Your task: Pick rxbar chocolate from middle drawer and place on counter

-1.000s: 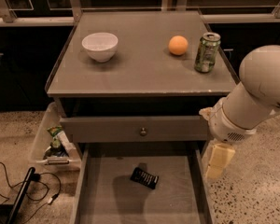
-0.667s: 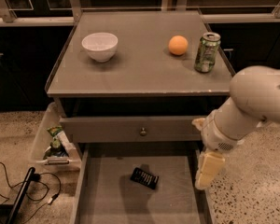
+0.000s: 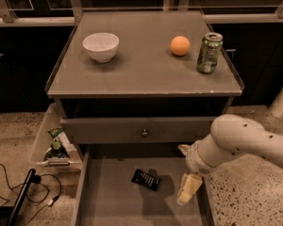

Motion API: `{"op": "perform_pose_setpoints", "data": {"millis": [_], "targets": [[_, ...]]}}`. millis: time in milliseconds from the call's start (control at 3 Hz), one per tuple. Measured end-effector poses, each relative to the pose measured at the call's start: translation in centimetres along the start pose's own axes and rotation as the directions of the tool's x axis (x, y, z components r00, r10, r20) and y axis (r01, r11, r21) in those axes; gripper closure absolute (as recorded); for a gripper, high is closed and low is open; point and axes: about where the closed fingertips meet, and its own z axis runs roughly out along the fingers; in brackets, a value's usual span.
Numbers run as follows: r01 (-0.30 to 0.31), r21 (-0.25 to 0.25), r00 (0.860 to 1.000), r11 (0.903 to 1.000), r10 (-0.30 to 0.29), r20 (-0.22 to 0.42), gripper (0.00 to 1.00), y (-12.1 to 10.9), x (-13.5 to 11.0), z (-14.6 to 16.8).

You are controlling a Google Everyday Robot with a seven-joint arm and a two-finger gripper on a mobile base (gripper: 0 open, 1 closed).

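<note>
The rxbar chocolate [image 3: 146,179], a small black wrapped bar, lies flat on the floor of the open middle drawer [image 3: 113,201], near its middle. My gripper [image 3: 187,188] hangs over the right part of the drawer, a short way right of the bar and apart from it. The white arm reaches in from the right. The grey counter [image 3: 141,69] sits above, with a chipped pale front edge.
On the counter stand a white bowl [image 3: 101,46], an orange [image 3: 179,45] and a green soda can [image 3: 209,52]. A shut drawer front with a round knob [image 3: 144,133] is above the open drawer. A bin with packets [image 3: 54,145] and cables [image 3: 19,192] are on the floor at left.
The arm has swung left and down, bringing the gripper lower into the drawer and closer to the bar. The bar has not moved.
</note>
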Motion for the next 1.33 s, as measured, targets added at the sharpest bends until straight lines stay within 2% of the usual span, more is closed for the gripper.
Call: {"op": "perform_pose_setpoints", "data": {"millis": [333, 667, 1000, 1333], "targets": [[-0.023, 0.008, 0.998, 0.9997, 0.022, 0.058, 0.0, -0.7, 1.5, 4.9], [-0.023, 0.008, 0.998, 0.9997, 0.022, 0.058, 0.0, -0.7, 1.5, 4.9], [-0.06, -0.029, 0.992, 0.9978, 0.063, 0.111, 0.0, -0.9, 2.0, 8.1], [-0.109, -0.05, 0.976, 0.9928, 0.116, 0.182, 0.0, -1.7, 2.5, 13.7]]}}
